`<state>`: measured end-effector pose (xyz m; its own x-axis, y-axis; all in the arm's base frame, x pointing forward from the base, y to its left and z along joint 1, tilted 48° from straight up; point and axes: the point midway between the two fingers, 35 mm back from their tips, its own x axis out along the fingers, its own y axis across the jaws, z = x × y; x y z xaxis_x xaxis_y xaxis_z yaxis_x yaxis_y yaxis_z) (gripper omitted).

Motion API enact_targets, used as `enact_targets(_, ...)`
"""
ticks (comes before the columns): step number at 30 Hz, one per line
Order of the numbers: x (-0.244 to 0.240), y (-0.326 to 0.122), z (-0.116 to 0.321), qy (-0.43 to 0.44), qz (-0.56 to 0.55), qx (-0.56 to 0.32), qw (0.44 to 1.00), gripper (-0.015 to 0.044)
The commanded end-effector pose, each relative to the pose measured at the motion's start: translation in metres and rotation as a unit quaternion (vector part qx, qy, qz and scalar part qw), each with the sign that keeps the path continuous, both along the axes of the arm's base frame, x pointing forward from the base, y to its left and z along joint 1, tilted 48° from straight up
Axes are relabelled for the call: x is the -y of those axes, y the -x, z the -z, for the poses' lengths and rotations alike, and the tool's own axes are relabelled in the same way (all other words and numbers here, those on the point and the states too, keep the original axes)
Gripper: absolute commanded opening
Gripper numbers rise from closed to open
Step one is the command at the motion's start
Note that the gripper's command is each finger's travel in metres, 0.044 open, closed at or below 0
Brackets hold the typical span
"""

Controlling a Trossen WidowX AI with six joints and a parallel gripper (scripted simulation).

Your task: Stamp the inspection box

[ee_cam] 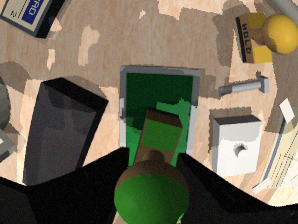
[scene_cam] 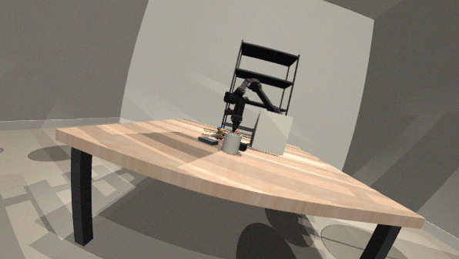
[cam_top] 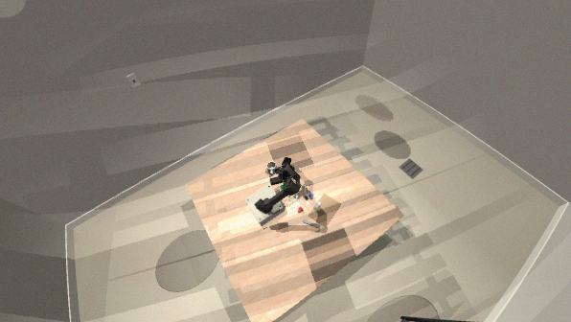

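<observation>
My gripper (ee_cam: pixel 153 158) (scene_cam: pixel 234 131) is shut on a stamp with a round green knob (ee_cam: pixel 151 198) and a wooden base with a green patch on top. The stamp is over the green ink pad (ee_cam: pixel 160 88), which lies open in its grey frame in the wrist view. The stamp's underside is hidden, so I cannot tell whether it touches the ink. No word on this stamp can be read. The card (ee_cam: pixel 289 161) shows only in part at the right edge of the wrist view; its inspection box cannot be made out.
A black block (ee_cam: pixel 62 132) lies left of the pad, and a blue-labelled stamp pad (ee_cam: pixel 26 11) is at upper left. To the right are a yellow HOLD stamp (ee_cam: pixel 281 34), a grey bolt (ee_cam: pixel 244 87) and a white block with a hole (ee_cam: pixel 232 162). A grey cup (scene_cam: pixel 231 143) stands near the gripper.
</observation>
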<state>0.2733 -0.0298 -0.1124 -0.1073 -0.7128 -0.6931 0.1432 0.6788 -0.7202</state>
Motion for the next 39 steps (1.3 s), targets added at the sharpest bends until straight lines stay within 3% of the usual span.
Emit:
enact_targets(1, 0.003, 0.001, 0.002, 0.002, -0.001, -0.002, 1.0, 0.0)
enact_targets(39, 0.022, 0.005, 0.019, 0.004, 0.0, -0.001, 1.0, 0.0)
